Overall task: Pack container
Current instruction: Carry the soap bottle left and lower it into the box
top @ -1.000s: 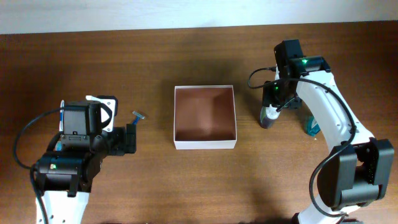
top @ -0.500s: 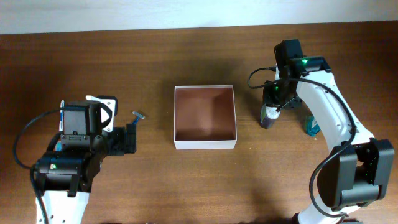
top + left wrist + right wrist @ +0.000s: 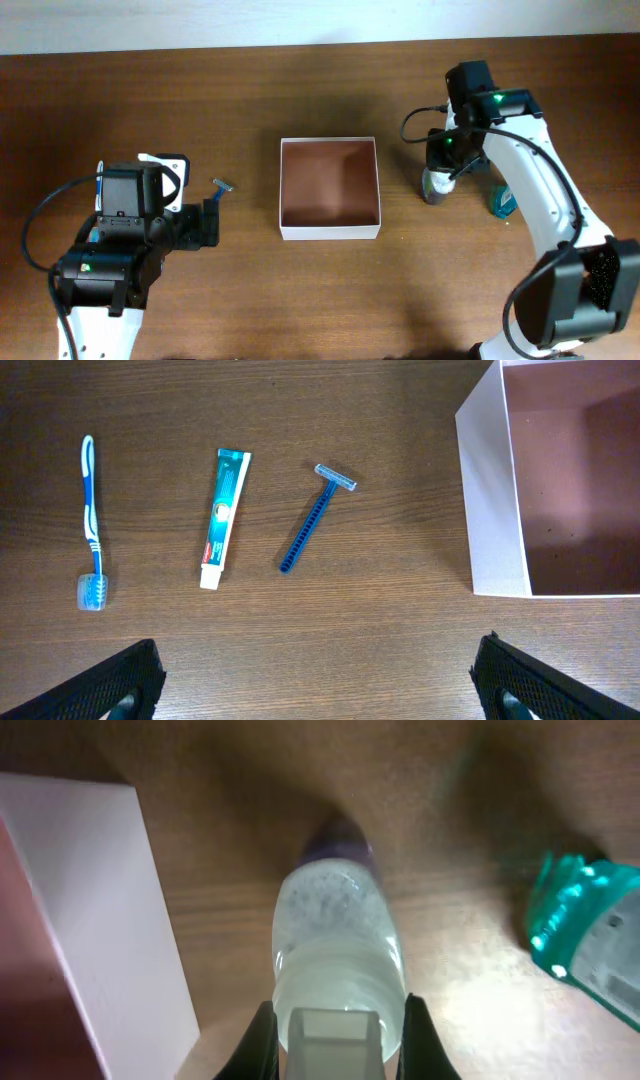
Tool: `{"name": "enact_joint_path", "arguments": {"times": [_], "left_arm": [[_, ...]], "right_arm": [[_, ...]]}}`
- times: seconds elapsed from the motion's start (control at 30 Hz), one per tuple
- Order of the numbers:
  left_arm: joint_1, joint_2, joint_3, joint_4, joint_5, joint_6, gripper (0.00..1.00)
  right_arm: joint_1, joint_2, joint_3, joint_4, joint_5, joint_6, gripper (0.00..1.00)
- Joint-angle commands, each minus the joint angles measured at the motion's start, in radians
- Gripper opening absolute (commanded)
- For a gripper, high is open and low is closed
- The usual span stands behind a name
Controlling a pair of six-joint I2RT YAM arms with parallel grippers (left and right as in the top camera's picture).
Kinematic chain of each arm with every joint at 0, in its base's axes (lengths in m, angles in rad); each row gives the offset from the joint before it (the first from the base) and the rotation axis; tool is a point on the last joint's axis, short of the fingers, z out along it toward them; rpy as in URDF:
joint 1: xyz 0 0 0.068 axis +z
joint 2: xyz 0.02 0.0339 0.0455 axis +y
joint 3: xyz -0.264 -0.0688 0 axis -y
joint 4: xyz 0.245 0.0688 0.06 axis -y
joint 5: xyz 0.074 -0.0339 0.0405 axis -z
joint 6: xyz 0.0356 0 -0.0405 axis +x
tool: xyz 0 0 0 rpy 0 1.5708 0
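As seen from overhead, the container (image 3: 330, 232) is set at the middle of the wooden table (image 3: 300, 100), open side up, with its reddish-brown floor shown.

Entry, right gripper (image 3: 441, 165): clenched on the upper part of a clear bottle (image 3: 434, 186) with a purple end. This bottle is placed just right of the container, apart from it. In the right wrist view both fingers (image 3: 258, 1040) are pressed against the bottle's sides. The container's white wall is interposed between the bottle and the box's inside.

Entry, teal bottle (image 3: 503, 205): placed farther right, near the clear one but apart from it.

Entry, left gripper (image 3: 315, 660): released, jaws spread wide above the table.

Listed left of the container, in a row and apart from one another: toothbrush (image 3: 90, 520), toothpaste tube (image 3: 225, 518), blue razor (image 3: 318, 520). Of these, the razor is placed nearest the container.
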Motion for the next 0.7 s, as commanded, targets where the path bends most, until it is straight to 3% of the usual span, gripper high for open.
{"name": "enact_joint_path", "arguments": {"times": [0.0,0.27,0.67], "left_arm": [[0.002,0.003,0.021,-0.001,0.011,-0.007,1.0],[0.002,0.003,0.021,-0.001,0.011,-0.007,1.0],[0.002,0.003,0.021,-0.001,0.011,-0.007,1.0]], "right_arm": [[0.027,-0.128,0.147,-0.056,0.048,-0.023,0.04],[0.182,-0.15,0.412,-0.238,0.145,-0.026,0.04],[0.449,-0.135,0.484,-0.118,0.144,0.067,0.04]]}}
